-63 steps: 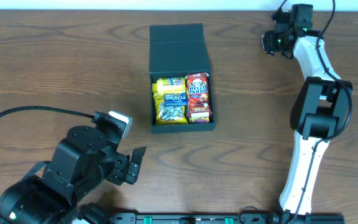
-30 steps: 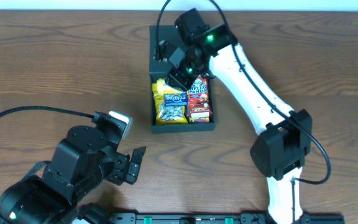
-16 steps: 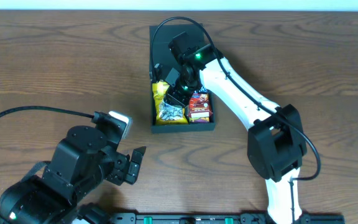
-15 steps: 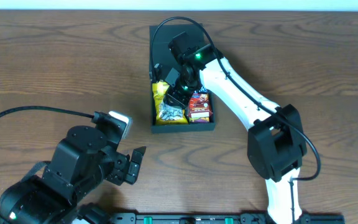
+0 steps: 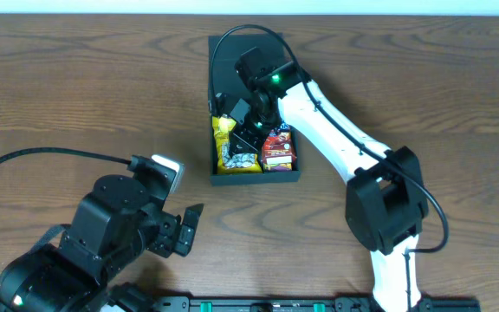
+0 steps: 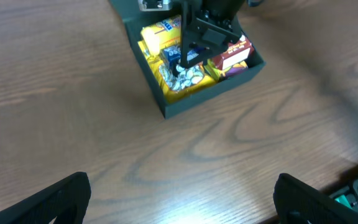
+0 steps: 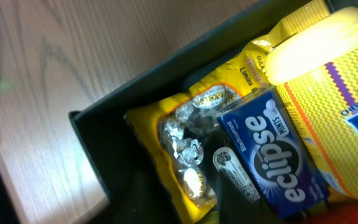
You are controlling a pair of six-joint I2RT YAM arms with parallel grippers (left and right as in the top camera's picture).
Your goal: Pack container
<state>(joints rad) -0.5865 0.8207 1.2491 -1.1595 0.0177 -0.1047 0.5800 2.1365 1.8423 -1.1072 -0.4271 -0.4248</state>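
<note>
Nearest us, the left arm sits at the front edge of the table, its jaws spread wide and empty. Farther back, mid-table, the container lies with its lid folded back. A candy bag, a gum pack, a yellow packet and a red carton fill it. The right arm reaches in, jaws low over the gum; whether they grip it we cannot tell. We judge the packing nearly done, with the lid left to close. The table is dark wood grain, and a pale strip runs behind it.
</note>
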